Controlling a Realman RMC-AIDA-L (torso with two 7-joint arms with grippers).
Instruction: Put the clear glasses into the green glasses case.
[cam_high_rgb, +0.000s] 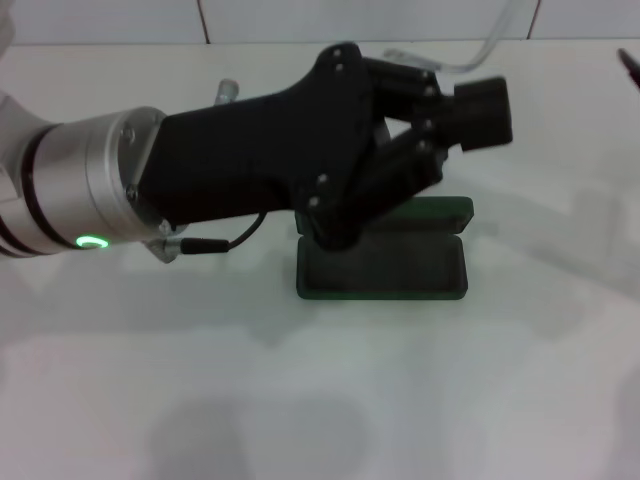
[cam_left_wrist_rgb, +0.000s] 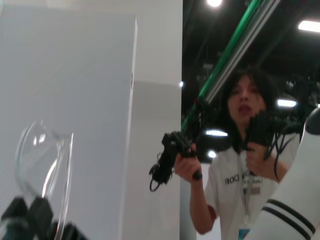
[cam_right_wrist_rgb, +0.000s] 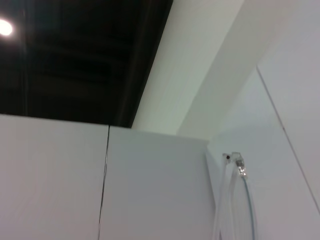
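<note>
A person's white shirt (cam_left_wrist_rgb: 235, 187) is showing dark letters that seem to read "ROO", the rest being cut off. Nothing else is reading clearly.

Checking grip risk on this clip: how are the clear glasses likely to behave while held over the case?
Held in the left gripper, the clear glasses look thin and glossy, so probably light, slippery and easily bent. A thin arm juts out unsupported, so they may pivot above the open green glasses case.
</note>
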